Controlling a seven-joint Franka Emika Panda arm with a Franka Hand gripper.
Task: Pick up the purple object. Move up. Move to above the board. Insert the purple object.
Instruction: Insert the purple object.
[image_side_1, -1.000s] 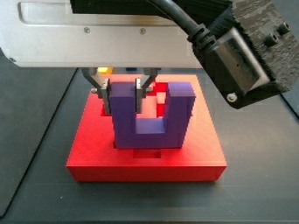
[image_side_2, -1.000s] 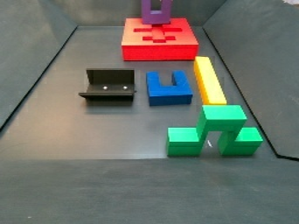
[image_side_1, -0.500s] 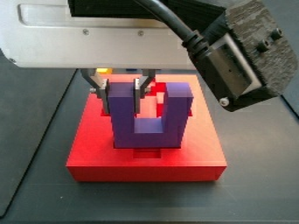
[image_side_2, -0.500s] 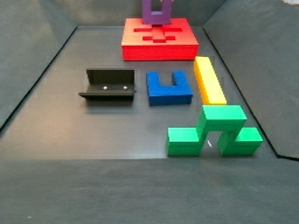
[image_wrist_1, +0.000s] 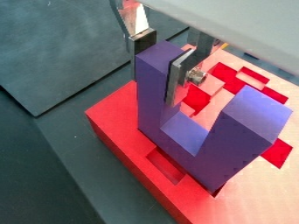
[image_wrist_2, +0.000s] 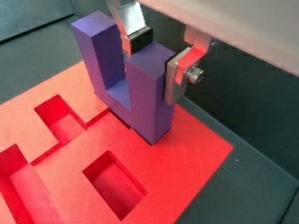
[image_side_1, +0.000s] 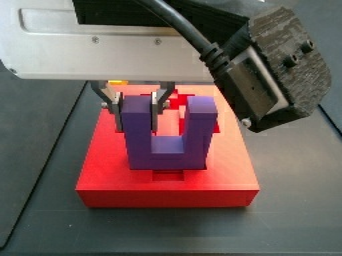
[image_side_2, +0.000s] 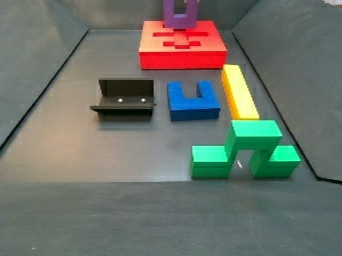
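Observation:
The purple object (image_side_1: 170, 140) is a U-shaped block standing upright with both prongs up. Its base bar rests on the front part of the red board (image_side_1: 107, 185). My gripper (image_side_1: 136, 102) comes down from above and is shut on one prong, with a silver finger on each side. Both wrist views show the grip closely: the gripper (image_wrist_1: 158, 59) clamps the purple object (image_wrist_1: 163, 101) over the board (image_wrist_1: 122, 131), and the gripper (image_wrist_2: 156, 59) holds the purple object (image_wrist_2: 146, 101) beside the board's (image_wrist_2: 187, 179) recessed slots. In a side view the purple object (image_side_2: 178, 12) stands on the board (image_side_2: 183, 58) at the far end.
On the dark floor lie the fixture (image_side_2: 124, 97), a blue U-shaped block (image_side_2: 194, 101), a yellow bar (image_side_2: 238, 90) and a green block (image_side_2: 246, 150). Grey walls ring the floor. The wrist's white body and black cable hang over the board (image_side_1: 254, 70).
The purple object stays clamped in my gripper and has sunk very slightly towards the board. The dark wrist housing and cable have swung a little.

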